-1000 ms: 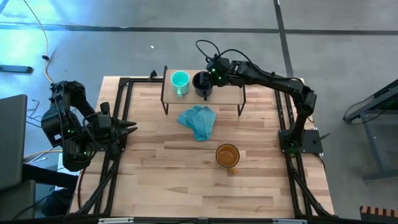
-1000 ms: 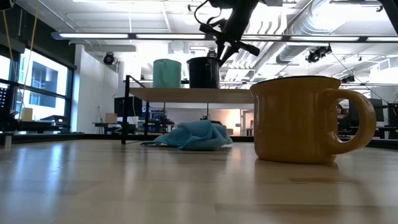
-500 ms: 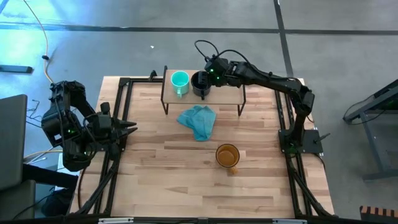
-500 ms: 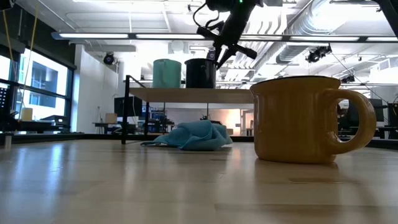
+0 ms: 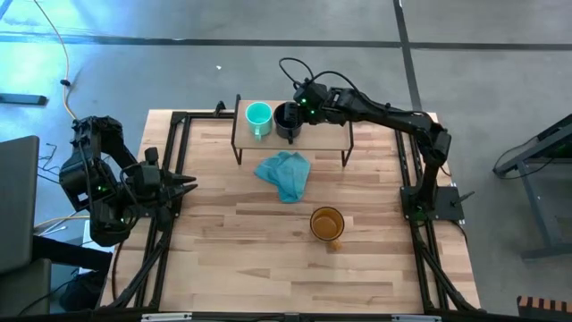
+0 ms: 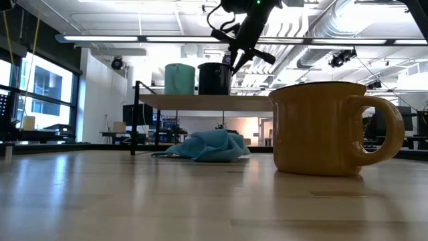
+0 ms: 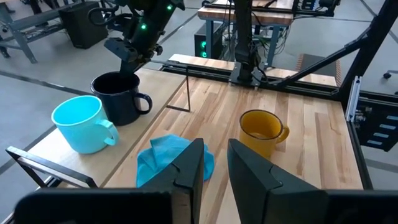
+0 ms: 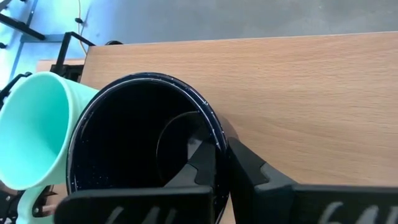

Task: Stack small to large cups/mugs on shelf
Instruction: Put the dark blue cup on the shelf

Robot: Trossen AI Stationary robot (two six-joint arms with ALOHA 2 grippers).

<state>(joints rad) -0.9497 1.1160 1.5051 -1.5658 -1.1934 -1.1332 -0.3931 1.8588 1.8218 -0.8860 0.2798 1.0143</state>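
On the small wooden shelf (image 5: 326, 134) at the table's far side, a teal mug (image 5: 257, 116) and a black mug (image 5: 286, 119) stand upright side by side, close together. My right gripper (image 5: 296, 114) reaches over the shelf and is shut on the black mug (image 8: 124, 143). An amber-yellow mug (image 5: 327, 223) stands upright on the tabletop near the right front. My left gripper (image 5: 188, 183) waits open at the table's left edge, touching nothing. My right gripper pinches the black mug's rim (image 8: 214, 140) on the side away from the teal mug. One finger (image 8: 199, 163) is inside the mug and the other (image 8: 252, 169) is outside its wall. The fingers slant down from the table's right. The mug stands upright with its base on the shelf (image 6: 200, 102).
A crumpled blue-teal cloth (image 5: 286, 174) lies on the tabletop just in front of the shelf. The shelf board is bare to the right of the black mug. Black frame rails (image 5: 174, 152) run along the table's left and right edges.
My right gripper has moved slightly toward the table's left. The black mug has slid with it along the shelf, closer to the teal mug, and stays upright. Over the last half second both have kept still.
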